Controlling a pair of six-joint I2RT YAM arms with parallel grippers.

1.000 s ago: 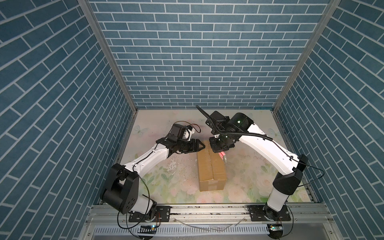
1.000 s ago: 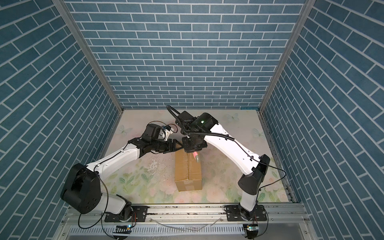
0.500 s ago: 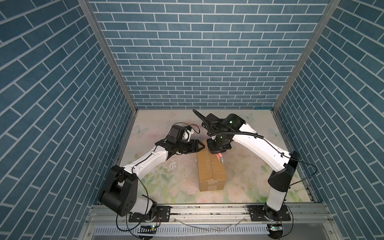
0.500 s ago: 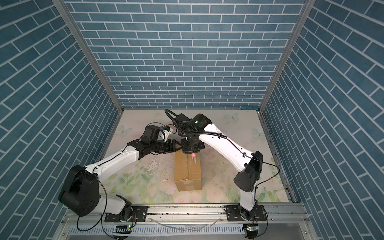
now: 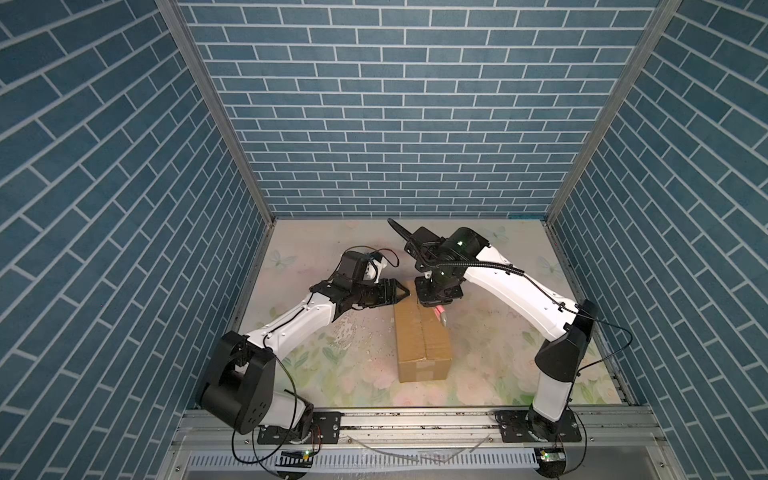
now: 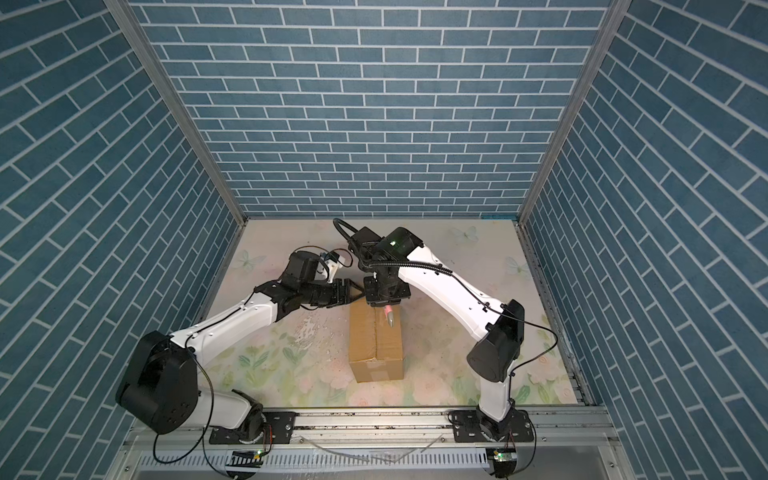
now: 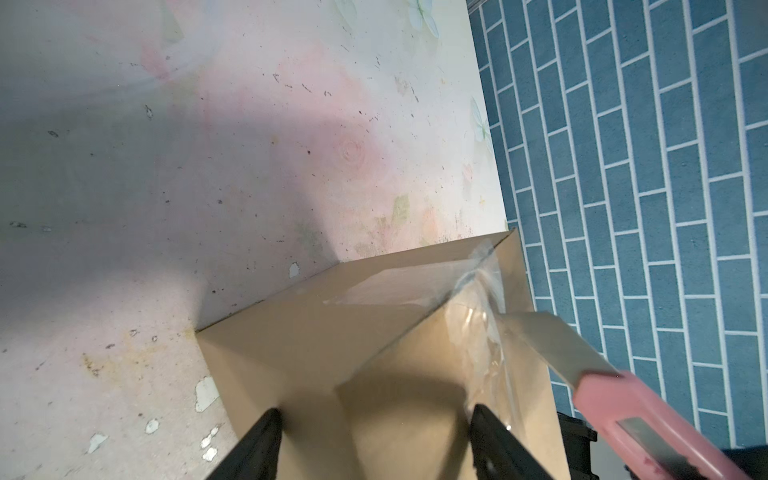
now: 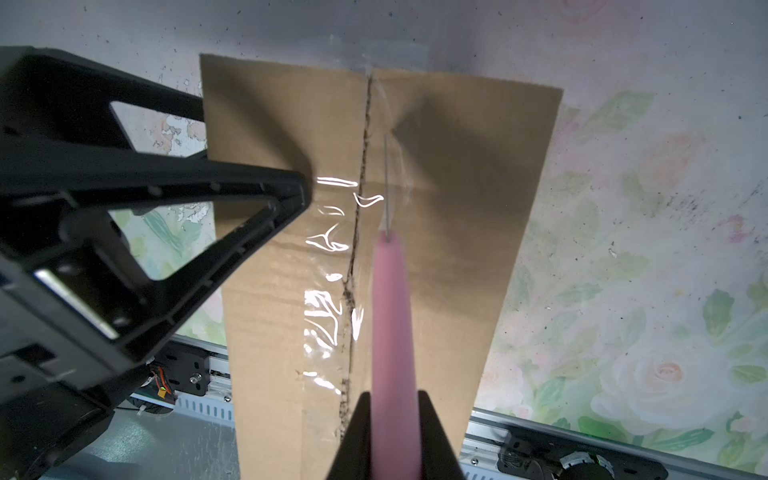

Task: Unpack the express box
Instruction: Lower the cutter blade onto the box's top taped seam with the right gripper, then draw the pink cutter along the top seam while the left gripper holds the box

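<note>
Brown oblong corrugated cardboard express box [image 5: 422, 336] on floral surface [image 5: 332, 365], flaps shut | seam tape [image 8: 328, 245] ragged | right tool [image 8: 392, 401] clamps pink knife [image 8: 392, 332] | left tool [image 7: 376, 411] gapes empty at far end | opening remains

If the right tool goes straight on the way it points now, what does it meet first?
The right tool points down at the box top, beside the taped seam. Its knife leads, so the blade would land first; whether it already touches is unclear.
</note>
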